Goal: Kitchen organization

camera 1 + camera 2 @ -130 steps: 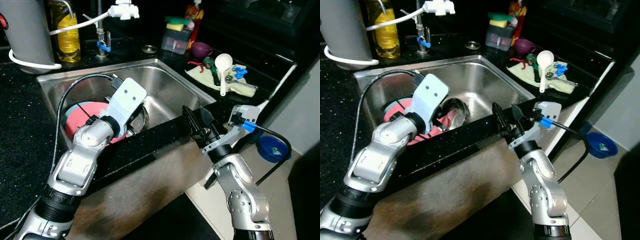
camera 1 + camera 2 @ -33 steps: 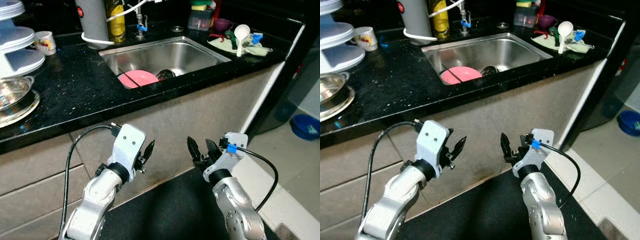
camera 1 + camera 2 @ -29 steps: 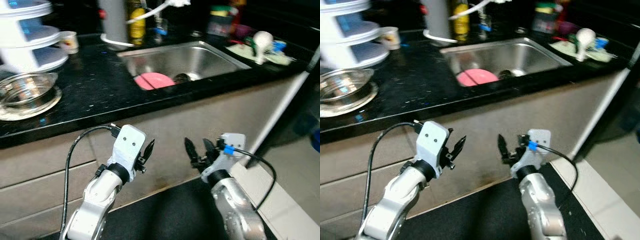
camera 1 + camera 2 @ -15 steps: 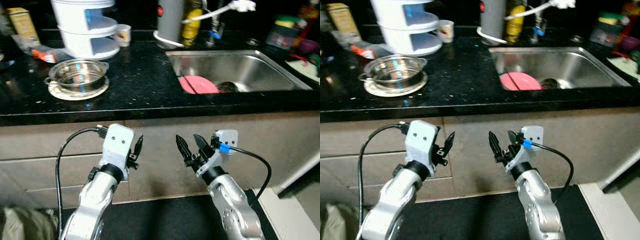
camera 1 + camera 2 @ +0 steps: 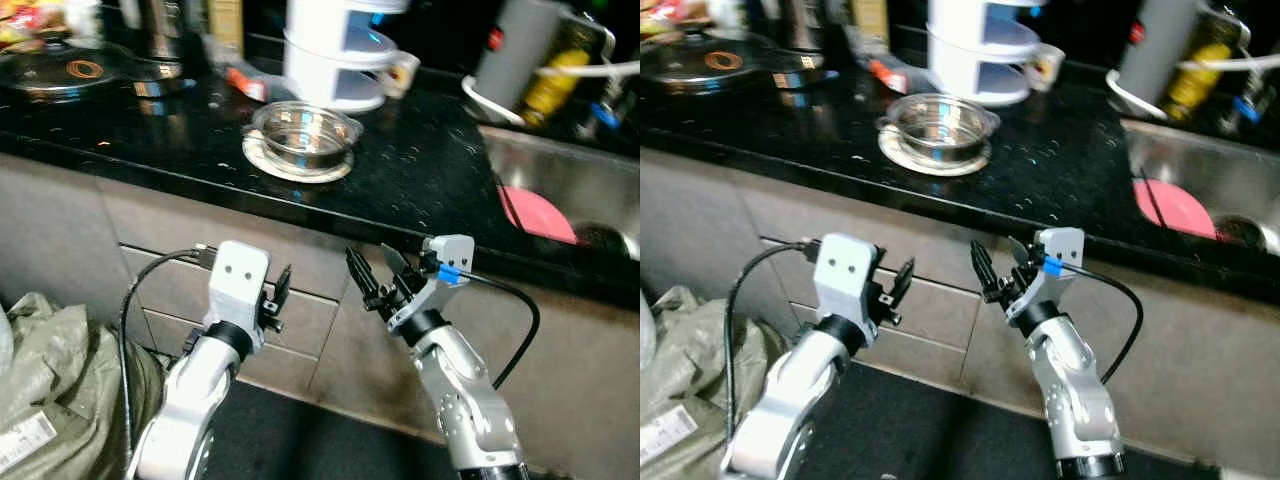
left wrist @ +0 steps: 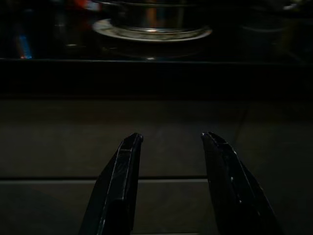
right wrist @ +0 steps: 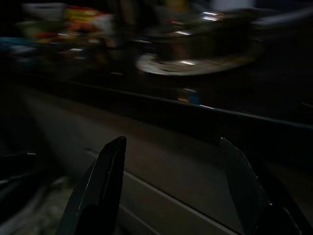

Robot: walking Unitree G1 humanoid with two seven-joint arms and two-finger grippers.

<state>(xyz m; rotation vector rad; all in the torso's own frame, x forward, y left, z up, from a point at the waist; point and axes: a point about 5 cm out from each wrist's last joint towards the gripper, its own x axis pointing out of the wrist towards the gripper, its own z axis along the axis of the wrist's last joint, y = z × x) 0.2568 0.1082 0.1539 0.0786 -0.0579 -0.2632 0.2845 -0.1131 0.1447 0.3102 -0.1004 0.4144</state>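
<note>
The left gripper (image 6: 168,142) has its fingers spread apart and holds nothing. The right gripper (image 5: 374,274) has its fingers spread wide too, and it is empty. Both hang in front of the gray drawers (image 5: 170,290), below the black counter (image 5: 420,175). Up on the counter, a shiny metal bowl (image 5: 303,130) sits on a round plate (image 5: 297,165). A pink plate (image 5: 535,210) lies in the sink (image 5: 590,170).

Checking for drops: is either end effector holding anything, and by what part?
Nothing is held. Left end effector and right end effector are both open and empty.
</note>
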